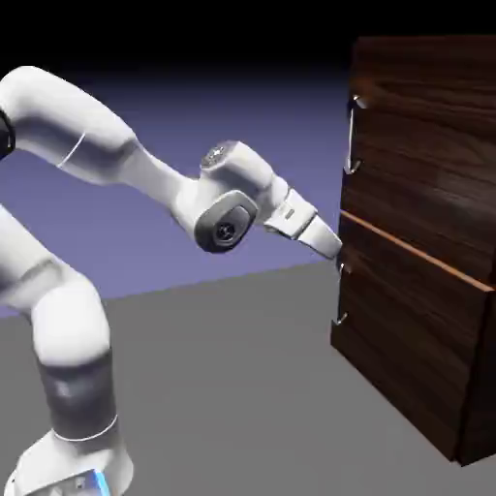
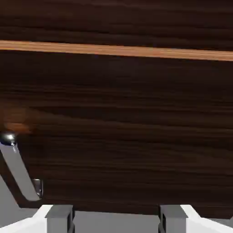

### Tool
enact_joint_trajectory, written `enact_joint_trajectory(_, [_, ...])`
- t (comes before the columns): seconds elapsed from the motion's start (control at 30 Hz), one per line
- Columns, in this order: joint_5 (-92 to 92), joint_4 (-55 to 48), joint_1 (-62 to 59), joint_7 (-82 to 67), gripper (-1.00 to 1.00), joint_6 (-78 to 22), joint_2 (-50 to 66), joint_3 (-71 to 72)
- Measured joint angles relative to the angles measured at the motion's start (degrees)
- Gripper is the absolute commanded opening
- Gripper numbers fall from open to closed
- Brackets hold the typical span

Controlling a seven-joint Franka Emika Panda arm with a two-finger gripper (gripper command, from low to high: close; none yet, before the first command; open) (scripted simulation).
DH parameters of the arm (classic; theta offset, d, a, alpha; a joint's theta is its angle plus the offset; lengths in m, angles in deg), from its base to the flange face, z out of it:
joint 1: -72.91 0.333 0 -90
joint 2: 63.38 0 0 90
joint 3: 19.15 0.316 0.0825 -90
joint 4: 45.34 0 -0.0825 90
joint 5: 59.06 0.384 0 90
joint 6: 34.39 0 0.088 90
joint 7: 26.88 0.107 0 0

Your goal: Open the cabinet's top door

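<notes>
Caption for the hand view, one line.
Open gripper faces dark wood-grain cabinet; orange-brown edge above, silver handle at left.

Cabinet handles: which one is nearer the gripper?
The lower handle, below the orange-brown edge; it also shows in the hand view. The upper handle sits farther from the gripper.

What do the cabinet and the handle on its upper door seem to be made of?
The cabinet looks like dark brown wood or a wood veneer, judging by the streaked grain across its panels. The upper handle looks like polished metal, perhaps chrome or steel: it is silvery with bright highlights.
</notes>
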Motion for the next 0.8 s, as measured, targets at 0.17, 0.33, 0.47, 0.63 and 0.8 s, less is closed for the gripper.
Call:
enact_joint_trajectory(0.17, [12.46, -3.22, -4.51, -9.17, 0.0, 0.1, -1.07, 4.86])
enact_joint_trajectory(0.33, [24.92, -6.44, -9.03, -18.34, 0.0, 0.19, -2.14, 9.72])
enact_joint_trajectory(0.47, [34.89, -9.02, -12.64, -25.67, 0.0, 0.27, -3.0, 13.6])
enact_joint_trajectory(0.63, [47.35, -12.24, -17.15, -34.84, 0.0, 0.36, -4.07, 18.46])
enact_joint_trajectory(0.8, [59.81, -15.46, -21.66, -44.01, 0.0, 0.46, -5.14, 23.32])
